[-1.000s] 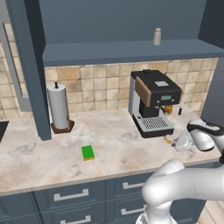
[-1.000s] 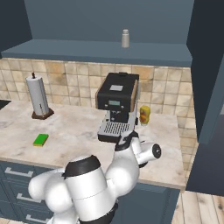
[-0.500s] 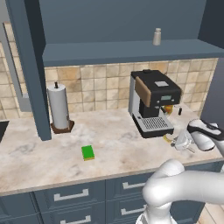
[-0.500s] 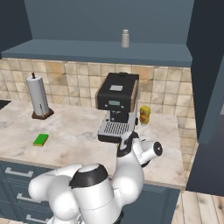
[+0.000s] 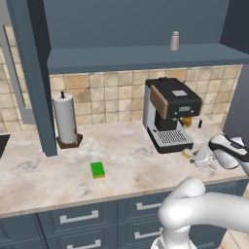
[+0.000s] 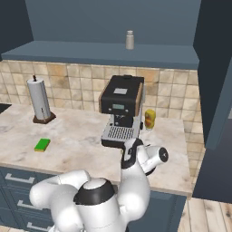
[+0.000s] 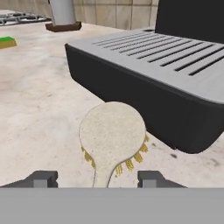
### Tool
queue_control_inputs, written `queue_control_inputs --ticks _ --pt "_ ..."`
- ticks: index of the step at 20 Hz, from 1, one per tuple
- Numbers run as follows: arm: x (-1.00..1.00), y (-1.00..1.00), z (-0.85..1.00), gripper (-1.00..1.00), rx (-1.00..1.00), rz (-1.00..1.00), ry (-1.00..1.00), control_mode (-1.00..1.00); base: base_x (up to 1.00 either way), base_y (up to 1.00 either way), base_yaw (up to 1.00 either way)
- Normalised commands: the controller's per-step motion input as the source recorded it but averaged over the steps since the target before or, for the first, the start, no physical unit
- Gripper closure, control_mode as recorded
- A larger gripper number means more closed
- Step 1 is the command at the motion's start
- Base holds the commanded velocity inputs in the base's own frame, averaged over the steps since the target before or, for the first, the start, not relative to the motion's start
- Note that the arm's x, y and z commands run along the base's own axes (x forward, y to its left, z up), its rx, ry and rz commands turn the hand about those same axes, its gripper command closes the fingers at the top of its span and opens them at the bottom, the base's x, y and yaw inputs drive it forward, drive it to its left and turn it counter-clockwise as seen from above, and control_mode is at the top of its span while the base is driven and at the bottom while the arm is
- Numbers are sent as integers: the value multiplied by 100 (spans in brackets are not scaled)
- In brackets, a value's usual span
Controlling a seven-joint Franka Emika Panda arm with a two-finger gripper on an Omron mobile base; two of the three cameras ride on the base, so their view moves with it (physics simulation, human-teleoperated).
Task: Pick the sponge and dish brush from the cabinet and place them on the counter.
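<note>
Two fingertips of the gripper (image 7: 93, 178) stand apart astride the dish brush (image 7: 113, 135), gripping nothing; light, stiff, best held by its thin handle.

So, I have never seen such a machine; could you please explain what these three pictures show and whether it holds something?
It is a white robot arm on a driving base in a simulated kitchen. Two cameras ride behind the arm, left and right. The third sits on the hand, looking past its two dark fingers. On the beige counter lie the green sponge, a paper towel roll and a coffee machine. The dish brush lies on the counter beside the machine's tray. The fingers stand apart on both sides of its handle, so nothing seems held. A grey shaker stands in the cabinet above.
</note>
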Motion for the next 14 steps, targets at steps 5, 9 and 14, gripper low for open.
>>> queue_control_inputs --ticks 5,9,14 --pt "-22 8 -11 -100 -2 -7 -13 -100 0 0 0" --pt "-21 5 -24 -100 -3 -8 -20 -100 0 0 0" --pt "-23 2 12 -100 -2 -5 -6 -100 0 0 0"
